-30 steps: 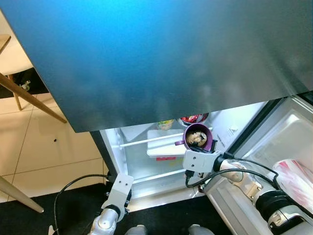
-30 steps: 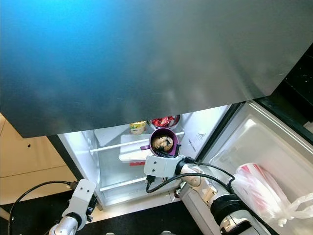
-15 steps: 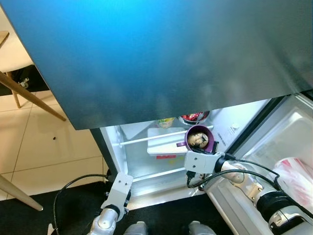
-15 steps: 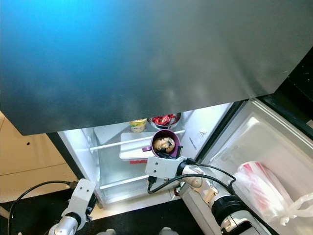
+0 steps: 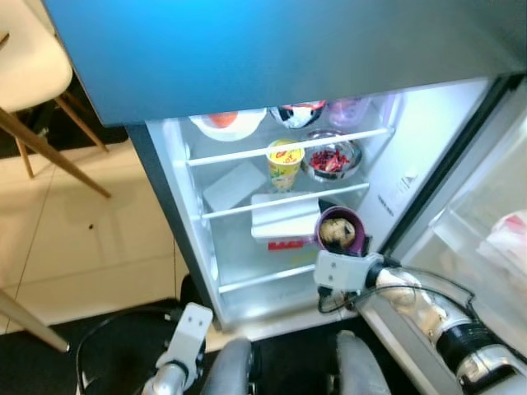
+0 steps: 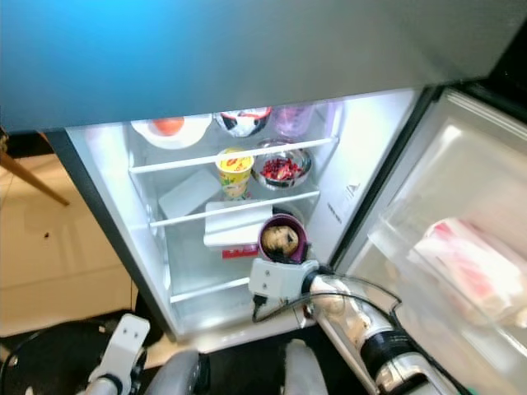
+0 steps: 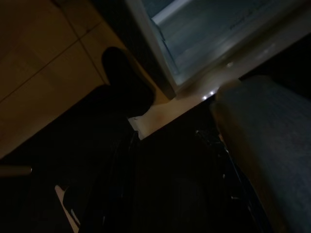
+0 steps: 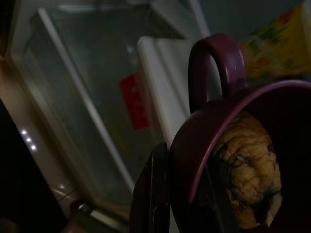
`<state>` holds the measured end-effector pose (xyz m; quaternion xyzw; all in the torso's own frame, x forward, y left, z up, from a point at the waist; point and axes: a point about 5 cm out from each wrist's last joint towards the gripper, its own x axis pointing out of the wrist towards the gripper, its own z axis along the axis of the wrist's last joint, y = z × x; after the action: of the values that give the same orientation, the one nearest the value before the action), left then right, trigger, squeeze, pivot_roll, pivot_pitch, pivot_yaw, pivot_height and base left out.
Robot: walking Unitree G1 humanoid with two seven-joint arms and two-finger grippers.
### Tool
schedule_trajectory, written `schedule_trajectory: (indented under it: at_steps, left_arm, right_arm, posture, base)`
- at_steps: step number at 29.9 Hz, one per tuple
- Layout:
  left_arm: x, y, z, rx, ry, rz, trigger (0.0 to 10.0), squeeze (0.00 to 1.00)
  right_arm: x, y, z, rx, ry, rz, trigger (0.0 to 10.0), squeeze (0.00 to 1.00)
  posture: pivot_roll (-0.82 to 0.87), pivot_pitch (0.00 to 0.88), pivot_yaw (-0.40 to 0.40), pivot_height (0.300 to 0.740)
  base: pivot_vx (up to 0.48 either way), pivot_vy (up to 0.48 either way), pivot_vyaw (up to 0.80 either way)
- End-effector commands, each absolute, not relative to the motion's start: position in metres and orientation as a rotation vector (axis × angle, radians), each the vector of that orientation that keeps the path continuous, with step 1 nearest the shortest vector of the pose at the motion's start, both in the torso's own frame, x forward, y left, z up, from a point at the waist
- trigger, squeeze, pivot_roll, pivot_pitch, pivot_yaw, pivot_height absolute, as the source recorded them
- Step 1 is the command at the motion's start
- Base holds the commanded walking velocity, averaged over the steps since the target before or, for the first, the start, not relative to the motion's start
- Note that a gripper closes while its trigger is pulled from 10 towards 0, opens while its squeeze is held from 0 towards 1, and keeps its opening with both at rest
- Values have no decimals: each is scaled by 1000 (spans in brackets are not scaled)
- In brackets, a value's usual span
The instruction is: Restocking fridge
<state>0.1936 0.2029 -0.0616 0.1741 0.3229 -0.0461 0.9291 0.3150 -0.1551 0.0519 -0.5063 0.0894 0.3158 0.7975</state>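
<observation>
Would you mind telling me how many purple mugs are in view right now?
1. The purple mug, holding a muffin-like food, is gripped by the right gripper in front of the open fridge's lower shelf. The door above may hide more.

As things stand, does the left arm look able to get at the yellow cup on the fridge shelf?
Probably not yet: the left gripper hangs low by the floor, below the fridge opening, while the yellow cup stands on a higher shelf.

The fridge (image 5: 177, 239) stood wide open and lit up inside, white-edged glass shelves mostly on show. A purple mug (image 5: 338, 231) with a loop handle hung in the air in front of the lower shelf, just beside a flat white box with a red label (image 5: 280, 229), clamped in the right gripper (image 5: 341, 247). Inside it was a lumpy, pale brown bit of food (image 8: 252, 179).
</observation>
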Motion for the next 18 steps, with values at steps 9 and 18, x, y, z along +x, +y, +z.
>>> schedule_trajectory:
  at_steps: [9, 18]
  left_arm:
    - [212, 203, -54, 394, 649, -133, 10000, 0]
    - [209, 214, -56, 343, 666, -16, 10000, 0]
  right_arm:
    - [303, -165, 45, -1057, 209, 645, 10000, 0]
    - [310, -156, 51, -1085, 184, 680, 10000, 0]
  posture:
    - [-100, 95, 3, 525]
    - [-95, 69, -42, 482]
  base:
    - [0, 0, 0]
    - [0, 0, 0]
